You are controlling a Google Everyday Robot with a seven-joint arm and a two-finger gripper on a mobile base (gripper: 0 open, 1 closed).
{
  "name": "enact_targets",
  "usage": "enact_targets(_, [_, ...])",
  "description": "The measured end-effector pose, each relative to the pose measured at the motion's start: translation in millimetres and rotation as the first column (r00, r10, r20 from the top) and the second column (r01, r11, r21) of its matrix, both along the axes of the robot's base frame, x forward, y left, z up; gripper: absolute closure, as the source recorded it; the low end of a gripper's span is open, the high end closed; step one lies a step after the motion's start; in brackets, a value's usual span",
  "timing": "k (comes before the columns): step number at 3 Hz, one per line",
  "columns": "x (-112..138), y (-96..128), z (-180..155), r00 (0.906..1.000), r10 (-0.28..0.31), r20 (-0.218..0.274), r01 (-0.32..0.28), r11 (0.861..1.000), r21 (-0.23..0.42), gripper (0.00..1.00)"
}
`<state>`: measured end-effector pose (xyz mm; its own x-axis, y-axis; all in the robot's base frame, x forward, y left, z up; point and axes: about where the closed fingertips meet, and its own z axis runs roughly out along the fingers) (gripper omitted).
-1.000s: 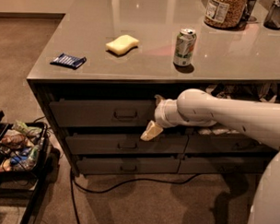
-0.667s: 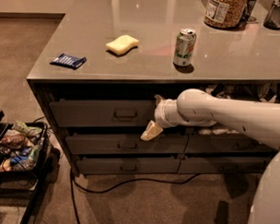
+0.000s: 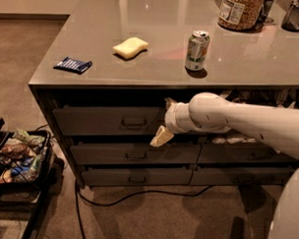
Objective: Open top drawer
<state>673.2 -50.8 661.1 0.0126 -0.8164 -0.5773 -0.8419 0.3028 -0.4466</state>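
Note:
The top drawer [image 3: 95,120] is a wide dark-grey front under the counter's left side, with a metal loop handle [image 3: 134,122] at its centre. It looks flush with the cabinet. My gripper [image 3: 165,118], at the end of a white arm coming from the right, is at the drawer's right end, just right of the handle. Its cream fingers are spread apart: one fingertip [image 3: 161,137] points down-left over the drawer's lower edge, the other shows above near the countertop edge. It holds nothing.
On the grey countertop [image 3: 156,72] lie a blue packet [image 3: 72,64], a yellow sponge [image 3: 130,47], a drink can [image 3: 196,50] and a jar [image 3: 240,11]. Two shorter drawers [image 3: 133,154] sit below. A tray of snacks [image 3: 15,158] stands left; a cable [image 3: 137,195] crosses the floor.

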Motion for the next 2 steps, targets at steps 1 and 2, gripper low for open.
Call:
enact_targets(1, [37.6,-2.2,5.4,0.9998,0.007,-0.020,-0.008,0.999,-0.052,0.00])
enact_targets(2, [37.4,-1.9,4.7,0.9997,0.008,-0.021,-0.009,0.999,-0.052,0.00])
